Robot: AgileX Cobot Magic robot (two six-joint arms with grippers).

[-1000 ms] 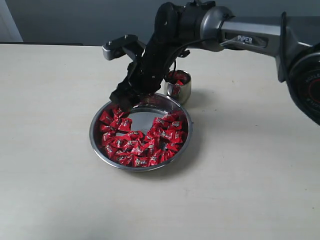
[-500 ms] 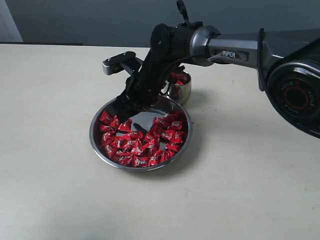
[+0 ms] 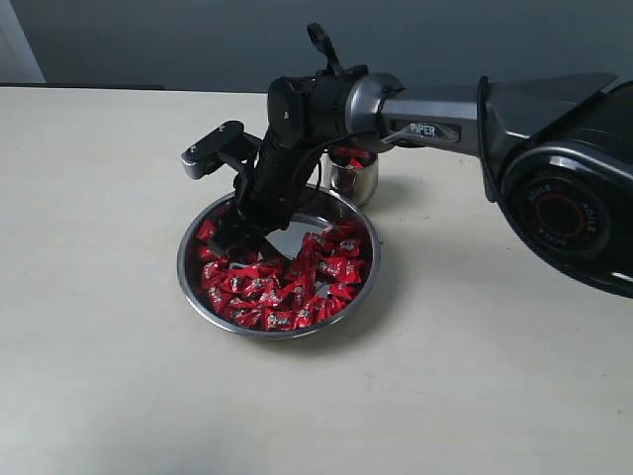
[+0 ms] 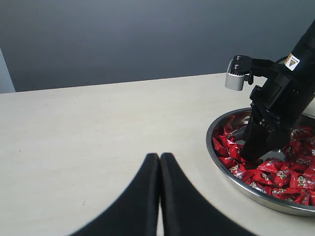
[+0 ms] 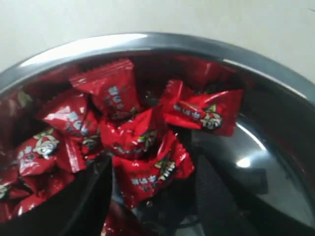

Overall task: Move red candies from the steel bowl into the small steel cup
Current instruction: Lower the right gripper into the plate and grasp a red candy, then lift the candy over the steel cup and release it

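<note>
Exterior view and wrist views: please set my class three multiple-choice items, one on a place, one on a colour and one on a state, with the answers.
1. In the exterior view, where does the small steel cup stand?
A. Just beyond the steel bowl
B. Inside the bowl
C. In front of the bowl

2. What colour are the wrappers of the candies?
A. Blue
B. Green
C. Red

3. How are the right arm's fingers?
A. Open, down in the bowl
B. Shut above the cup
C. Shut on the cup's rim

Answers:
1 A, the cup sits past the bowl's far rim.
2 C, every wrapper shines red.
3 A, the right wrist view shows the fingers apart with candies between them.
</note>
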